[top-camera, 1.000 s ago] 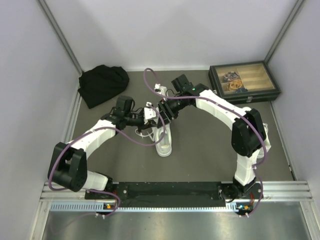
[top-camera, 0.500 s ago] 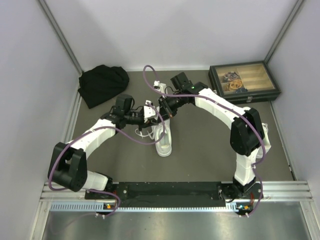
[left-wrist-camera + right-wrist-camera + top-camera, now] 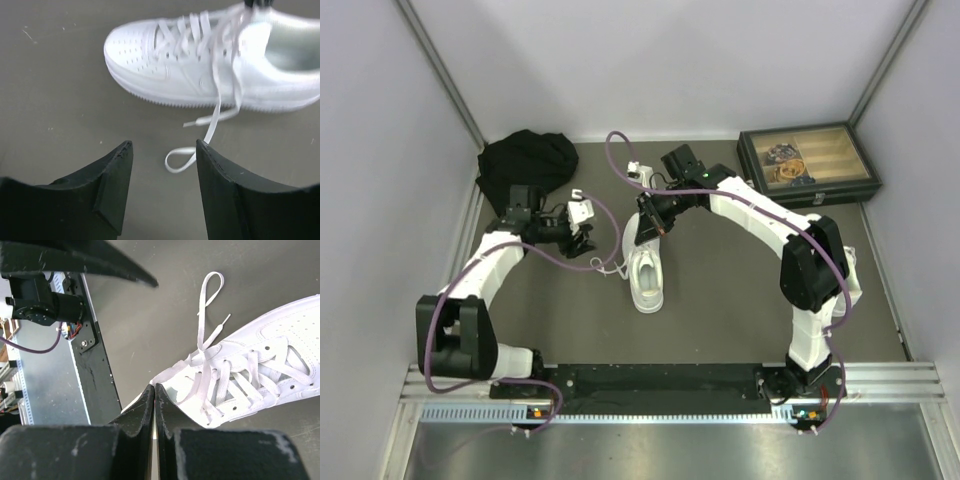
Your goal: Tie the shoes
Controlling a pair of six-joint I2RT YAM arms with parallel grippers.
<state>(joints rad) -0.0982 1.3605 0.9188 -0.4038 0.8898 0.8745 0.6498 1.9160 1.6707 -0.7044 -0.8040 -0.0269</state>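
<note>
- No brand or writing that I can read anywhere. The stuff in the dark box (image 3: 815,192) at the far right is too small to make out.
- The white sneaker (image 3: 647,283) sits mid-table (image 3: 720,310), toe pointing away from the arm bases. The black cloth bundle (image 3: 525,165) is off at the far left, well apart from it.
- Left gripper (image 3: 164,146): jaws wide, nothing between them. It hangs over bare table, just left of the shoe.
- Right gripper (image 3: 154,389): fingers pressed together right at the shoe's edge by the lacing. Can't tell if a lace is pinched in there.
- The left wrist view shows a loose lace (image 3: 180,157) trailing off the shoe into a small loop on the table. From the top view it's just a thin squiggle.
- The right wrist view shows the crossed lacing and eyelets up close, which the overhead view doesn't.
</note>
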